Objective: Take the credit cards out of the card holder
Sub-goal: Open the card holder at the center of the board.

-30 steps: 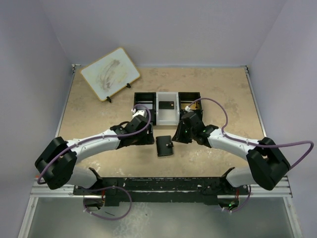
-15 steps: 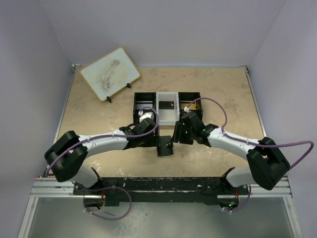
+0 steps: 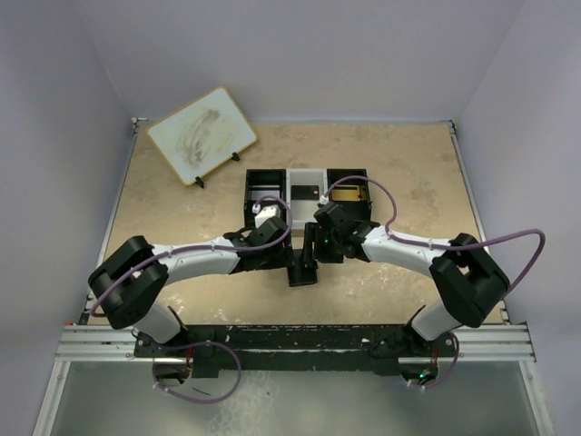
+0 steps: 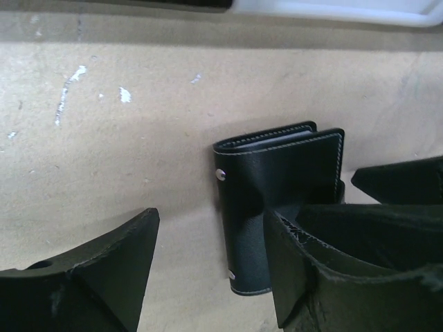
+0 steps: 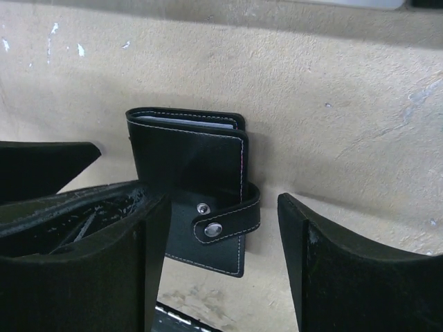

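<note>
The card holder (image 3: pixel 302 271), a folded black wallet, lies on the table between my two grippers. In the left wrist view the card holder (image 4: pixel 277 194) sits between my open fingers, against the right finger (image 4: pixel 325 270). A pale credit card edge (image 4: pixel 270 140) shows between its covers. My left gripper (image 4: pixel 210 216) is open, as also seen from above (image 3: pixel 287 262). In the right wrist view the card holder (image 5: pixel 187 166) shows its strap and snap stud (image 5: pixel 213 229) between my open jaws. My right gripper (image 5: pixel 223 200) is open and shows from above (image 3: pixel 318 243). A dark card (image 3: pixel 304 193) lies in the tray.
The black-and-white three-compartment tray (image 3: pixel 263 173) stands just beyond the grippers, with a gold-coloured thing (image 3: pixel 345 193) in its right compartment. A pale board on a stand (image 3: pixel 201 134) leans at the back left. Each wrist view shows the other gripper's finger close by.
Both grippers have closed in on the card holder from either side, the left moving right and the right moving left. The card holder is now partly hidden from above.
</note>
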`<state>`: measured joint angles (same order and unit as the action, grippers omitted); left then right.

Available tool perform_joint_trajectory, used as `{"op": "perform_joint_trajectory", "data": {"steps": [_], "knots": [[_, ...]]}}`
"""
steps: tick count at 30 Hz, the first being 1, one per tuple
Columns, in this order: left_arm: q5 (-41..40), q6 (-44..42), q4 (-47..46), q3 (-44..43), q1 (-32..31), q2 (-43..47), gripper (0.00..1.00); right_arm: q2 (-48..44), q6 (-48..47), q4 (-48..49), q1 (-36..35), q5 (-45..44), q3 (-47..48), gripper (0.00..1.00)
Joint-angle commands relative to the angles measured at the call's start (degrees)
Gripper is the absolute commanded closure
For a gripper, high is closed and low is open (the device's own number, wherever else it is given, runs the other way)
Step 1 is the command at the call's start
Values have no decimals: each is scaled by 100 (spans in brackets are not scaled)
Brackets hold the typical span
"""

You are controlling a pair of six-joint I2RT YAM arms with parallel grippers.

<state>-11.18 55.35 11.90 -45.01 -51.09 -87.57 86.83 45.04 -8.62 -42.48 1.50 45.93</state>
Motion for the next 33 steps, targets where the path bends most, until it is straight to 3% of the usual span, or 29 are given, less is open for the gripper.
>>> {"op": "perform_joint_trajectory", "data": {"steps": [1, 11, 20, 33], "knots": [[-572, 262, 258, -393, -24, -192, 42, 131, 106, -424, -59, -554, 317, 34], [-685, 66, 556, -440, -92, -436, 44, -78, 295, -964, -28, -781, 199, 39], [-771, 38, 732, -250, -137, -507, 45, -448, 430, -566, 347, -609, -348, 43], [-754, -12, 817, -393, -156, -543, 45, -285, -46, 233, 381, -14, -514, 69]]}}
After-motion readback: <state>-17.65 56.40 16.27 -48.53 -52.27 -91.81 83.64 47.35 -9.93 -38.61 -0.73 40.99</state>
